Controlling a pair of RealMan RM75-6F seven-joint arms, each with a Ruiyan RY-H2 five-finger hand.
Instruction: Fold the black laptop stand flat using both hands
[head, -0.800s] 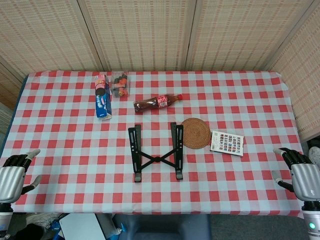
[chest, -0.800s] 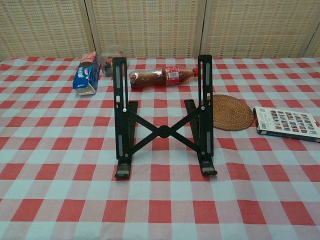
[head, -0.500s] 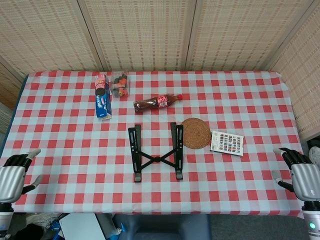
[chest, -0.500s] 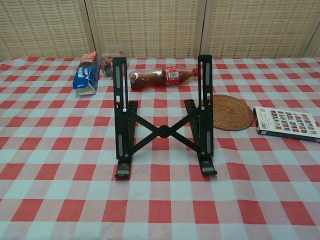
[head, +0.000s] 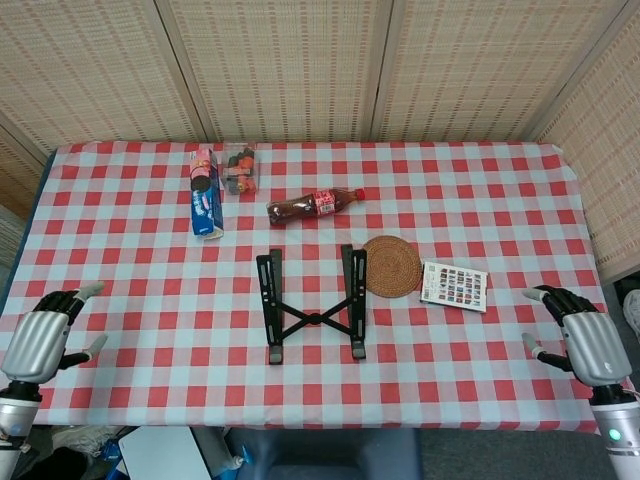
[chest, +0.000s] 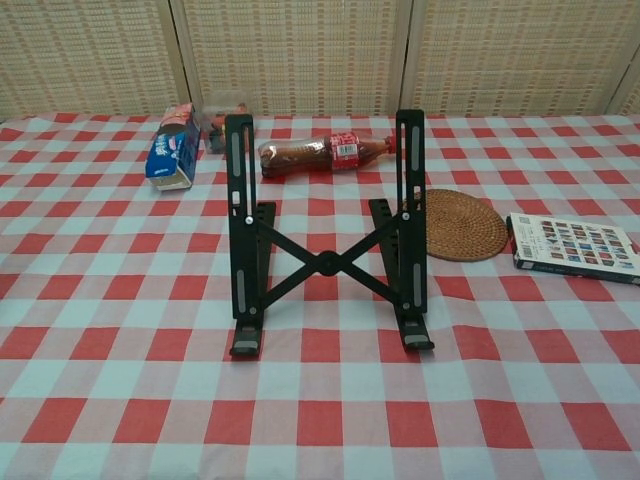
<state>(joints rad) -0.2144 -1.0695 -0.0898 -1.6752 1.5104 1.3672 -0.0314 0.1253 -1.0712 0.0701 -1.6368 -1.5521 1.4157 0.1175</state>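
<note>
The black laptop stand (head: 312, 305) (chest: 325, 240) stands unfolded in the middle of the checked table, two upright arms joined by an X-shaped brace. My left hand (head: 42, 335) hovers at the table's near left corner, fingers apart and empty. At the near right corner my right hand (head: 582, 338) is likewise spread and holds nothing. Both hands are far from the stand. Neither hand shows in the chest view.
Behind the stand lie a cola bottle (head: 314, 205), a blue biscuit pack (head: 206, 192) and a small clear snack box (head: 238, 171). A round woven coaster (head: 391, 265) touches the stand's right side; a card box (head: 454, 285) lies further right. Woven screens close the back.
Both hands have moved a little inward over the table's near corners. The stand has not moved.
</note>
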